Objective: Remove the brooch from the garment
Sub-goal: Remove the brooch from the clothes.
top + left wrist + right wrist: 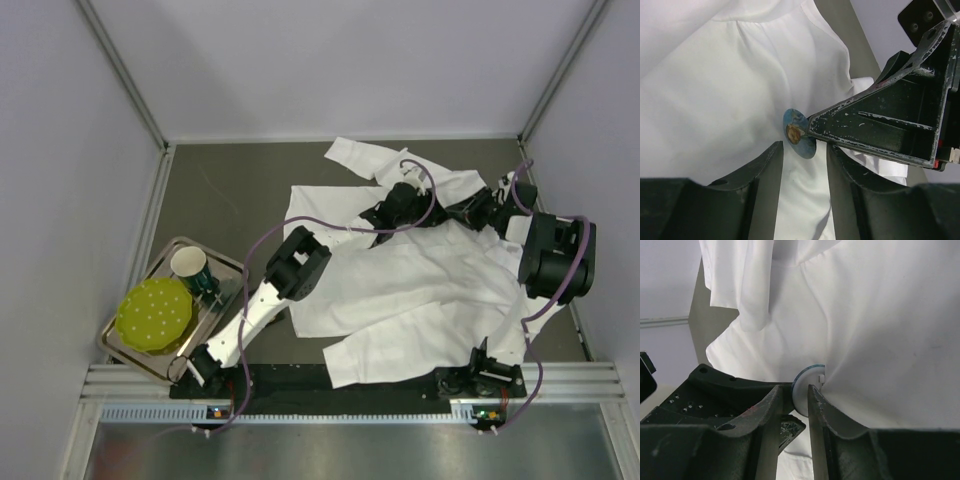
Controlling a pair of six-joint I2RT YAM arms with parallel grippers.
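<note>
The right gripper (pixel 794 388) is partly open at the brooch (pixel 799 132), a small round blue disc with a brown figure on its face and a pale back, which sits pinned on the shirt (pixel 400 290). The left gripper (pixel 805 150) faces it from the other side with its jaws apart and holds nothing. The brooch lies just beyond its fingertips, and white cloth shows between them. Both grippers meet over the upper part of the shirt, toward the far right of the counter (pixel 230 190). The shirt lies rumpled across the right half of the counter, one sleeve reaching the far edge and its lower part reaching the near edge. A metal tray (pixel 215 255) sits at the near left corner, well apart from the shirt, with a cup (pixel 188 263) and a round green thing (pixel 153 314) on it.
</note>
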